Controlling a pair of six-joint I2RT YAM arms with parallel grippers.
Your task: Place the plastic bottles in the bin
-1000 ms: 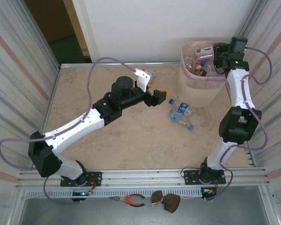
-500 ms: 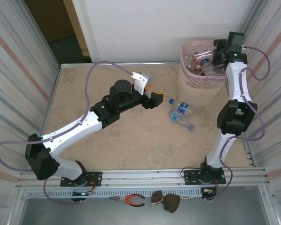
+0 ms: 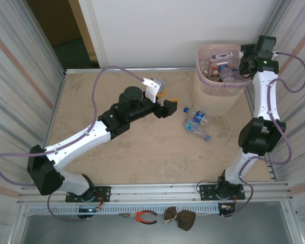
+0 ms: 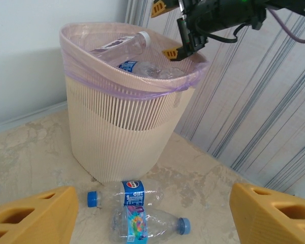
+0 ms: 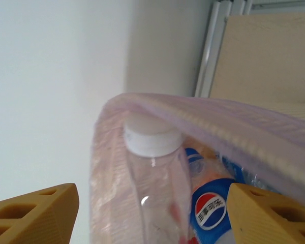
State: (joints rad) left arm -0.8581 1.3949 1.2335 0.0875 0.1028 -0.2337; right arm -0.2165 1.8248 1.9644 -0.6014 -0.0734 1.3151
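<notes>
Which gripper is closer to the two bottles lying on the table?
Left. The left gripper hovers open just left of the two bottles, facing them. The right gripper is open up at the bin rim, farther off.

Red-handled pliers (image 3: 142, 217) on near ledge; dark brown lump (image 3: 181, 219) just beside them; beige marbled tabletop (image 3: 142, 150).

The right gripper (image 3: 245, 58) has been opened and pulled back from over the bin (image 3: 209, 94) to its right rim
</notes>
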